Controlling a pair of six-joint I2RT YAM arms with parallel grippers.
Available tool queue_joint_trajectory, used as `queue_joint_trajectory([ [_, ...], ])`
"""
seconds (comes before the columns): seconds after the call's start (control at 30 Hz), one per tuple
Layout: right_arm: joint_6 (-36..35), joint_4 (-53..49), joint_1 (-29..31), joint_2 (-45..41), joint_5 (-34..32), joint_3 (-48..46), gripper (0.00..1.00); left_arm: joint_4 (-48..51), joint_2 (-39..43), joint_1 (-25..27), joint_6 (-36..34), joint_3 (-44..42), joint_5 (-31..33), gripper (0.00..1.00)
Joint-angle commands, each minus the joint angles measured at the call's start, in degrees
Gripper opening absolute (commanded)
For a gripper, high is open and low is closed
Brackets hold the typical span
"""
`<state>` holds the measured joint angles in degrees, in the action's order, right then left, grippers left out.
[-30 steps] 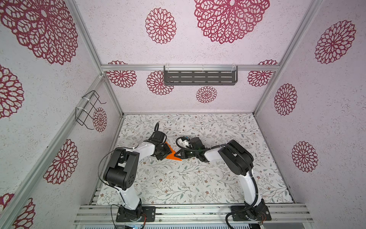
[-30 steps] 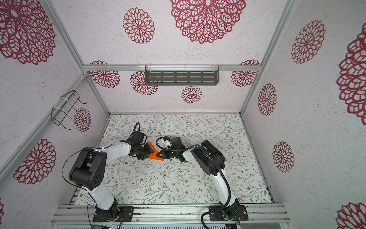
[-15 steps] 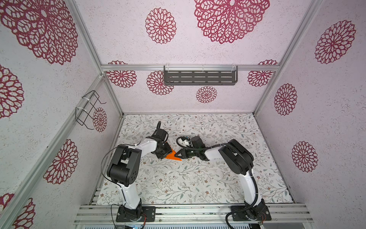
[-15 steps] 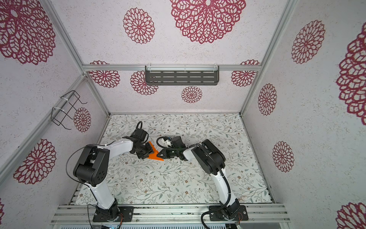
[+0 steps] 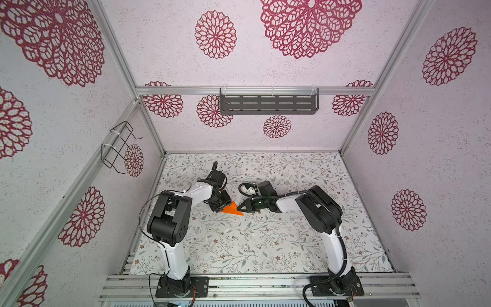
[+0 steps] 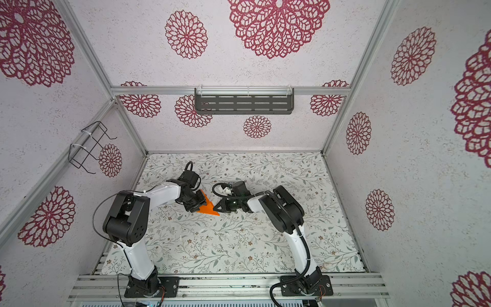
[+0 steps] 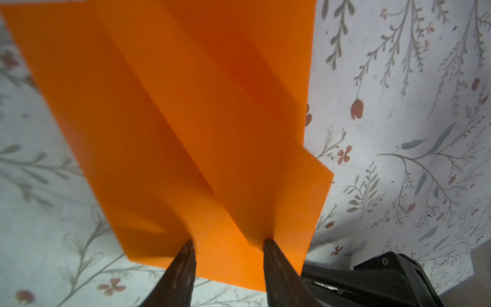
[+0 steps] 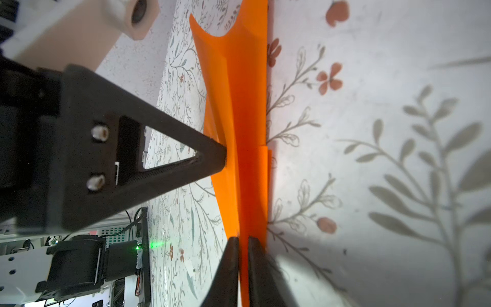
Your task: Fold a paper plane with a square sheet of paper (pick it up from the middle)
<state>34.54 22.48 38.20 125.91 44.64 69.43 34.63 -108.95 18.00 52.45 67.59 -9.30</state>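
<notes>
The square sheet of paper (image 5: pixel 232 209) (image 6: pixel 208 207) is bright orange and folded into a pointed shape with layered flaps, lying mid-table between the two arms. My left gripper (image 5: pixel 224 204) (image 6: pixel 198 204) is open on its wide end. In the left wrist view its fingertips (image 7: pixel 190 245) stand apart, both pressed onto the paper (image 7: pixel 186 119). My right gripper (image 5: pixel 240 209) (image 6: pixel 215 208) is shut on the pointed end. The right wrist view shows a thin strip of paper (image 8: pixel 247 106) pinched in this gripper (image 8: pixel 243 240), and the left gripper's black finger (image 8: pixel 186 164) touching a flap.
The floral table cover (image 5: pixel 265 239) spreads all around the paper. A grey slotted shelf (image 5: pixel 268 103) hangs on the back wall and a black wire rack (image 5: pixel 118 147) on the left wall. Aluminium rails (image 5: pixel 252 283) run along the front edge.
The left arm's wrist has shifted slightly towards the back while staying on the paper. The right gripper's jaws have stayed shut on the point. The paper has barely moved.
</notes>
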Motion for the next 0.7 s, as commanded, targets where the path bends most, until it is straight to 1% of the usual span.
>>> queue_joint_trajectory([
  [0.0,-2.56,-5.30,-0.14,-0.49,-2.40,-0.06,0.11,4.20,-7.54,0.05,-0.77,-3.14,7.05,0.46],
  [0.07,-2.62,-5.27,-0.14,-0.06,-2.68,-0.05,0.11,5.07,-8.36,0.19,-0.71,-2.76,7.94,0.45],
  [0.2,-2.21,-2.89,-0.27,-2.08,-3.29,-1.10,0.21,6.21,-10.06,0.35,-0.84,-2.16,8.49,0.45],
  [0.27,-1.19,-1.16,-0.89,-5.56,-4.55,-2.55,0.29,7.21,-10.69,0.34,-1.29,-1.77,8.82,0.46],
  [0.33,-0.04,1.60,-1.79,-10.07,-7.38,-5.60,0.38,7.72,-10.59,0.42,-1.07,-1.93,9.24,0.46],
  [0.43,-0.39,2.18,-2.16,-15.04,-10.45,-7.94,0.42,8.08,-10.93,0.43,-0.86,-1.77,9.30,0.46],
  [0.47,-0.29,0.90,-2.16,-15.47,-10.49,-7.58,0.42,7.99,-11.16,0.40,-0.82,-1.72,9.30,0.46],
  [0.53,-0.68,-0.66,-2.07,-14.67,-8.12,-6.30,0.37,8.22,-11.59,0.43,-0.85,-1.37,9.47,0.46],
  [0.57,-0.10,0.22,-1.94,-13.88,-6.30,-6.15,0.32,8.28,-11.72,0.41,-0.79,-1.26,9.63,0.46],
  [0.67,1.13,0.78,-0.84,-11.72,-3.87,-4.83,0.18,8.46,-12.11,0.45,-0.50,-1.23,9.90,0.45],
])
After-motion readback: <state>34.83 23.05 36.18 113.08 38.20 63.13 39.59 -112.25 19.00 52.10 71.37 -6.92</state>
